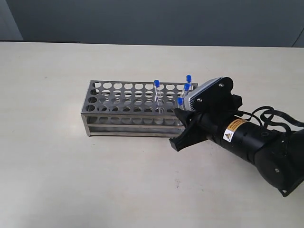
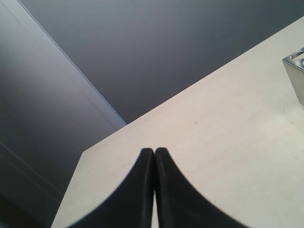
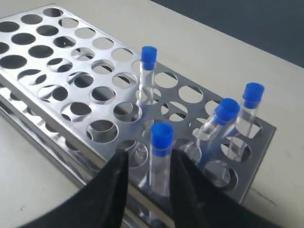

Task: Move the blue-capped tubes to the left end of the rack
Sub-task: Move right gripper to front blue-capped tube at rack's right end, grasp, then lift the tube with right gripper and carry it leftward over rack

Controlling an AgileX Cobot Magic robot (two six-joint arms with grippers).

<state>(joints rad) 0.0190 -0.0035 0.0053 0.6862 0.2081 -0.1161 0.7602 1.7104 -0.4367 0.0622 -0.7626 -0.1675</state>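
Observation:
The steel rack (image 1: 123, 102) stands mid-table, and its top plate of round holes (image 3: 57, 61) fills the right wrist view. Four blue-capped tubes stand at its right end: one (image 1: 156, 85) nearer the middle, two (image 1: 188, 78) (image 1: 186, 88) at the far right, and one (image 1: 180, 101) in the front row. My right gripper (image 1: 179, 124) (image 3: 149, 159) is open, its fingers straddling the front-row tube (image 3: 161, 152) below the cap, with a gap on one side. My left gripper (image 2: 154, 151) is shut on nothing, away from the rack, and out of the exterior view.
One corner of the rack (image 2: 295, 71) shows at the edge of the left wrist view. Most holes toward the rack's left end (image 1: 97, 88) hold nothing. The right arm's black body and cable (image 1: 259, 137) lie over the table at right.

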